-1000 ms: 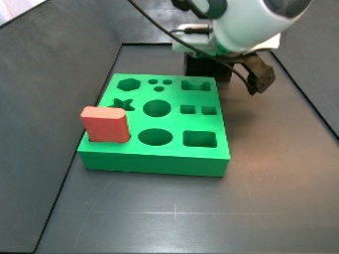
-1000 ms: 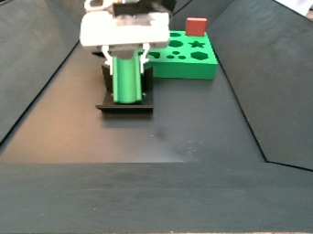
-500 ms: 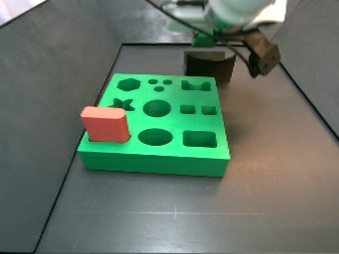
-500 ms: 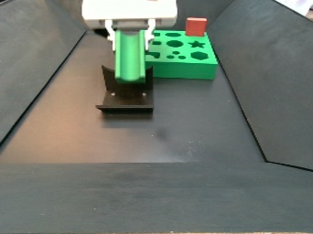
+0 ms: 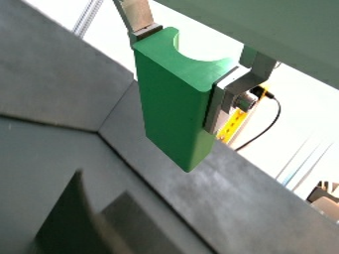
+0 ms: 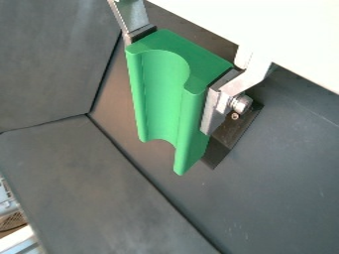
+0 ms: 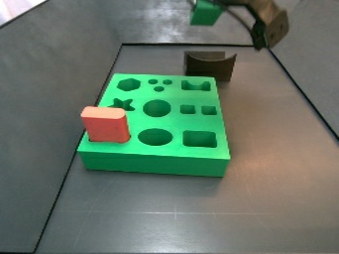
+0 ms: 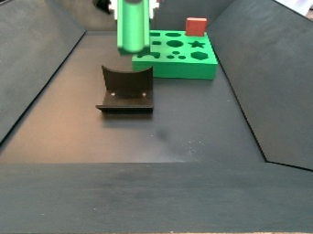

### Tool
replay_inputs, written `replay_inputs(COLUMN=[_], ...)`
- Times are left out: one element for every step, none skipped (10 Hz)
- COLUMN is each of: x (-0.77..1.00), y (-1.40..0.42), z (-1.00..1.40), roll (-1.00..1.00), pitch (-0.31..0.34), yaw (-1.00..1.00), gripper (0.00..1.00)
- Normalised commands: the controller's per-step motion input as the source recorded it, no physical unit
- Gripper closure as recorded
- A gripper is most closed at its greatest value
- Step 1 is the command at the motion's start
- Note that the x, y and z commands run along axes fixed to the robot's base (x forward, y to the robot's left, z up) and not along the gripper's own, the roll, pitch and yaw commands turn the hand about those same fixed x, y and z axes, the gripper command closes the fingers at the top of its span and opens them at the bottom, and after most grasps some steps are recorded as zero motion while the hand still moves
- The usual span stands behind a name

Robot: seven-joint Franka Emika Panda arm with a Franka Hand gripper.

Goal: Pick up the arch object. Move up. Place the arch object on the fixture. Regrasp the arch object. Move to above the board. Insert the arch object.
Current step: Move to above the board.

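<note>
My gripper (image 5: 185,62) is shut on the green arch object (image 5: 176,94), its silver fingers (image 5: 236,84) pressing its two sides; it also shows in a wrist view (image 6: 169,109) with the curved notch along its length. In a side view the arch object (image 8: 131,27) hangs upright high above the dark fixture (image 8: 126,90). In a side view the arch object (image 7: 207,12) is at the upper edge, above the fixture (image 7: 209,66). The green board (image 7: 162,121) lies beside the fixture and shows in a side view (image 8: 184,55).
A red block (image 7: 103,125) stands on the board's corner, also seen in a side view (image 8: 196,26). Dark sloping walls (image 8: 43,82) enclose the black floor (image 8: 171,137).
The gripper has risen straight up with the arch object, lifting it off the fixture and to the top of both side views.
</note>
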Motion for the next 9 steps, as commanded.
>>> replay_inputs(x=[-0.11,-0.11,-0.1,-0.1,-0.08,-0.07,-0.04,-0.03,-0.36], y=[-0.07,-0.06,-0.06,-0.05,-0.03,-0.03,-0.02,-0.02,-1.0], z=[1.0,1.0,1.0,1.0,0.85,0.73,0.5,0.38,0.29], roll=[-0.04,-0.04,-0.04,-0.04,-0.05,-0.05,-0.04,-0.05,-1.0], pitch=[0.073,0.055,0.041,0.035,0.022,0.02,0.024,0.027,0.013], yaw=[0.06,0.06,0.06,0.06,0.05,0.05,0.03,0.03,-0.05], gripper=[1.0,1.0,1.0,1.0,1.0,1.0,1.0,1.0,1.0])
